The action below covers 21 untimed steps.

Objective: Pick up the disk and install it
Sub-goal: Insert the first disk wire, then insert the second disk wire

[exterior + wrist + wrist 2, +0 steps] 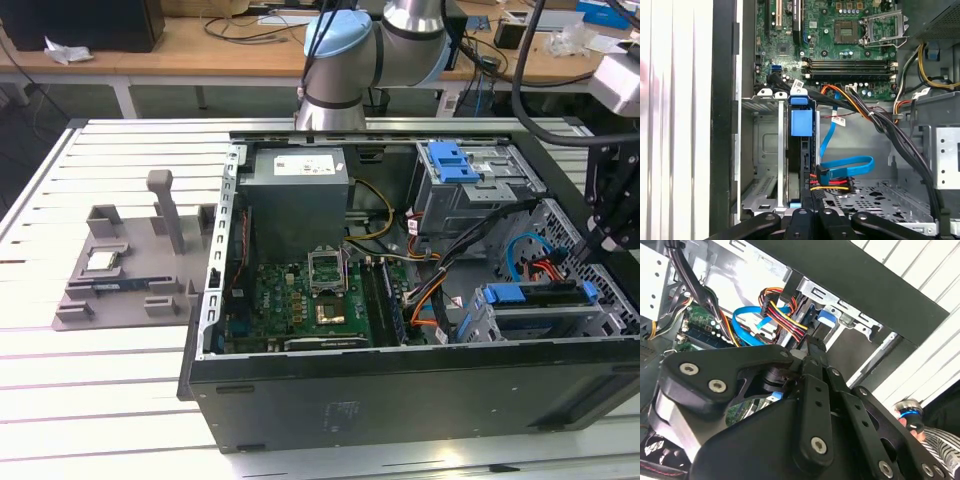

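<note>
Sitting edge-up in its bay (767,150) at the case's (400,400) near right corner, the disk (801,150) points lengthwise straight away from the end effector (810,212). Fingers look narrow on the disk's near end, though actual grip I cannot tell.

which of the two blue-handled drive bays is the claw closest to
The lower drive bay at the case's front corner, on the exterior view's right, where the claw hangs just above it. The other blue-handled bay sits farther back, beside the grey power supply.

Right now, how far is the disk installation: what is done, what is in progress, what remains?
Done: the disk stands edge-on inside the drive cage, so pick-up is over. In hand: the gripper is at the disk's outer end. Left: full seating; I cannot tell that.
</note>
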Motion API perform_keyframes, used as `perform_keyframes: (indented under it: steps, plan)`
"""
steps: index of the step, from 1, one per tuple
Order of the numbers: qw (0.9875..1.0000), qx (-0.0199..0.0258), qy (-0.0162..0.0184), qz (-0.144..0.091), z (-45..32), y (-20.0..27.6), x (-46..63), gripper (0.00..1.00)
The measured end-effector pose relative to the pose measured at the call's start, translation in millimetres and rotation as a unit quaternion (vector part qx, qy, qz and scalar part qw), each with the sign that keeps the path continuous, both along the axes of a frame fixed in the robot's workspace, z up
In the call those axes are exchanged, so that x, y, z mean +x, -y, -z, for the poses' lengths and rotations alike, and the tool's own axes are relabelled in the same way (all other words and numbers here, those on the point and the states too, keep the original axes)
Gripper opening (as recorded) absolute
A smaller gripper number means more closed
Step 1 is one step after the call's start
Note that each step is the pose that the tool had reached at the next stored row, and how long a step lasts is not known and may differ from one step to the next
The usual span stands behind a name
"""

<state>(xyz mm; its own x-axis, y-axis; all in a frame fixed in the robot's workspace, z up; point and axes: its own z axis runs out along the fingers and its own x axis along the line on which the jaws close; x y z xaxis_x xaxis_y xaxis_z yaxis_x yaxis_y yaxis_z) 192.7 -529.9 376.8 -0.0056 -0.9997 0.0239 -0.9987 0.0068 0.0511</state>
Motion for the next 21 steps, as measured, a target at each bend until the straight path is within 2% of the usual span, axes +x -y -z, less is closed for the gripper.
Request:
perform_keyframes:
  steps: [16, 19, 20, 21]
  plan:
    - [1.0, 0.0, 0.0, 0.0, -2.2, 0.0, 0.0, 0.11]
    - [1.0, 0.0, 0.0, 0.0, -2.3, 0.0, 0.0, 0.29]
    - [1.0, 0.0, 0.0, 0.0, -2.3, 0.0, 0.0, 0.29]
    - [1.0, 0.0, 0.0, 0.0, -2.3, 0.0, 0.0, 0.36]
